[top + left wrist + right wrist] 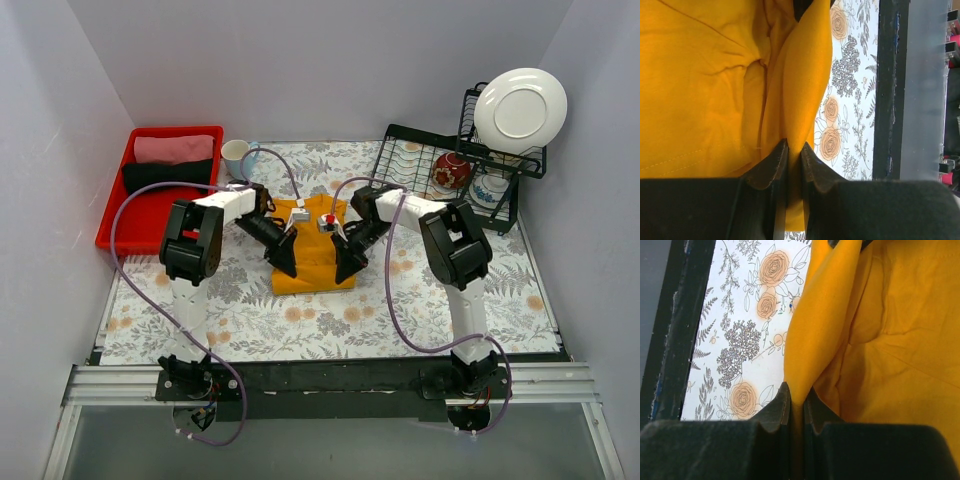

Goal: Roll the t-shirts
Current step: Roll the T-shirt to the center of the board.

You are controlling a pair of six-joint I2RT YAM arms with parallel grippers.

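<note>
Covering the tabletop: a white mat with a floral print (300,320). Both arms reach in from the near edge and meet over its middle.

Far right: a black wire dish rack (410,160). A round white plate (520,108) stands on edge at its upper right, and a small red rounded cup (452,172) sits inside. Contents behind the cup are too small to make out.

Far left: a red plastic rectangular tray (140,225). It holds a pink cloth bundle (175,148) at the far end and a black cloth bundle (168,175) just beside it on the near side. The near half of the tray is bare red.

Centre of the mat: a bright orange-yellow cloth t-shirt (312,262), folded into a compact, roughly square rectangle lying between the two grippers.

A white ceramic mug (237,157) stands on the mat just beside the tray's far right corner, apart from the shirt.

The left gripper (794,150) is at the shirt's near left edge. Its jaws are narrow and pinch a raised fold of orange cloth, with fabric running down through the gap between the black pads (767,167).

The right gripper (797,392) mirrors this at the near right edge. Its jaws are nearly together, clamped on a peaked ridge of the same shirt.

In both wrist views the pinched edge is lifted off the mat, and the rest of the shirt is creased and lies flat.
</note>
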